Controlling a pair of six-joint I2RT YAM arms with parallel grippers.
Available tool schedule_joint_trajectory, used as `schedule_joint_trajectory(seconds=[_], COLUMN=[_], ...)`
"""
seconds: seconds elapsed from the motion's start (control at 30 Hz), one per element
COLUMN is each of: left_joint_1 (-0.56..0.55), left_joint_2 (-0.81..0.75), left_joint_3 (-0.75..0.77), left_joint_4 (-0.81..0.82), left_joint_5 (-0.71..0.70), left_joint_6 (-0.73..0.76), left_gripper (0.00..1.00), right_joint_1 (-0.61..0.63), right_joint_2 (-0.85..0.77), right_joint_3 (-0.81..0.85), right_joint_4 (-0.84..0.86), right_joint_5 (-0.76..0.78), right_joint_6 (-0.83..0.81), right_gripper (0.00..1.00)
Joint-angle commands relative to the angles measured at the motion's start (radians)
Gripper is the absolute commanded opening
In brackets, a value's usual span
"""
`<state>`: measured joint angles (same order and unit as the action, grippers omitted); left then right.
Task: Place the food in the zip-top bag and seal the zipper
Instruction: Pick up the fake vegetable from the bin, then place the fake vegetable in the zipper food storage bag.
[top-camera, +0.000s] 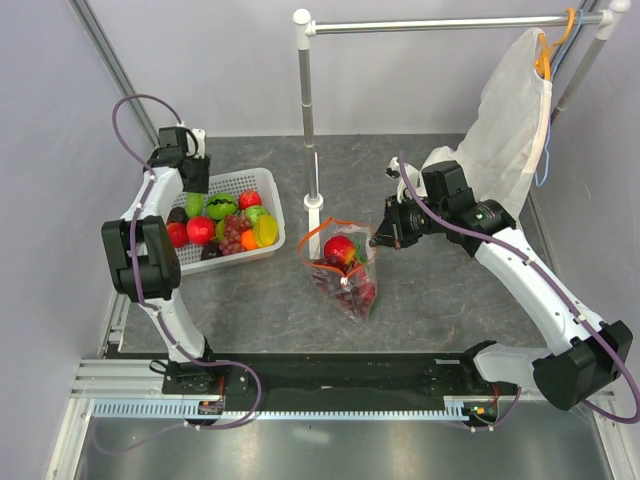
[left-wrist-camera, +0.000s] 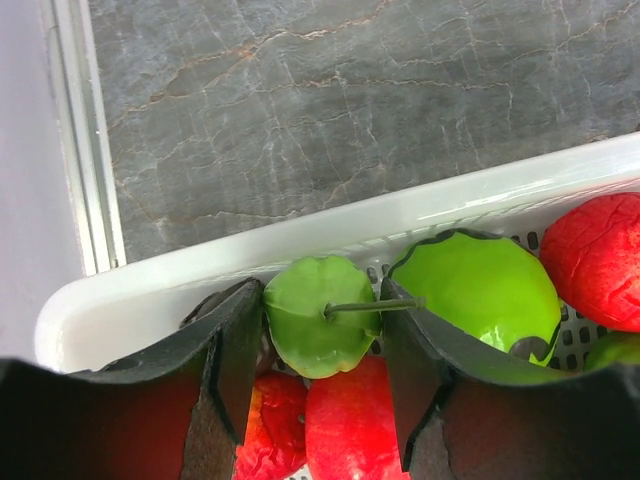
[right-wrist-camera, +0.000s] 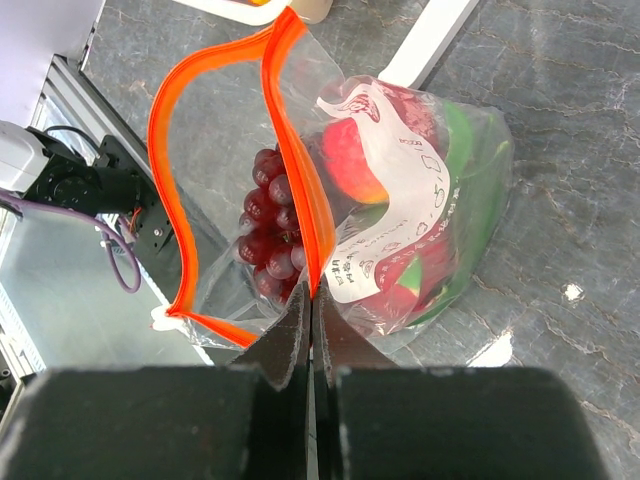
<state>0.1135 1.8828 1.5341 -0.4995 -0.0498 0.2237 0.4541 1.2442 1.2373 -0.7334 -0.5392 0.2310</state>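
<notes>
Over the table's far left, top view, the left gripper (top-camera: 193, 180) hangs above the white basket (top-camera: 262, 176) of food (top-camera: 222, 222). The zip-top bag (top-camera: 345, 278) lies at centre, with the right gripper (top-camera: 378, 238) at its right edge. Left wrist: fingers (left-wrist-camera: 225, 350) apart, flanking a green fruit (left-wrist-camera: 310, 330). Right wrist: fingers (right-wrist-camera: 285, 345) together, pinching the zipper (right-wrist-camera: 295, 180), with grapes (right-wrist-camera: 268, 225) inside.

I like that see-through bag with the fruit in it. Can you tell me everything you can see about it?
The bag is clear, thin, crinkly plastic with an orange strip round its mouth and a white printed label. Its mouth gapes open in a loop. Inside are purple grapes, a red apple and something green. It rests on the grey table, and the right gripper is pinched shut on the orange strip.
</notes>
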Motion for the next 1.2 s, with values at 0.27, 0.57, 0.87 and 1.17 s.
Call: schedule_joint_trajectory(seconds=[0.27,0.57,0.87,1.17], left_joint_1=[-0.002,-0.055,-0.377,-0.745], left_joint_2=[-0.097,-0.375,-0.540,-0.484], left_joint_3=[0.057,0.169,0.221,0.149], left_joint_4=[-0.086,-0.243,-0.294,-0.261], left_joint_5=[0.045,0.226,0.648,0.777], left_joint_6=[0.036,0.008,-0.084,-0.147], left_gripper=[0.19,0.14,0.17,0.20], right_joint_1=[0.001,0.001,0.003,0.001], right_joint_2=[-0.015,-0.011,-0.019,-0.020], right_joint_3=[-0.001,0.001,-0.004,0.005], right_joint_4=[0.020,0.012,0.017,0.019], right_joint_5=[0.027,0.022,-0.010,-0.007], right_joint_6=[-0.009,-0.027,-0.047,-0.048], right_gripper=[0.00,0.00,0.00,0.00])
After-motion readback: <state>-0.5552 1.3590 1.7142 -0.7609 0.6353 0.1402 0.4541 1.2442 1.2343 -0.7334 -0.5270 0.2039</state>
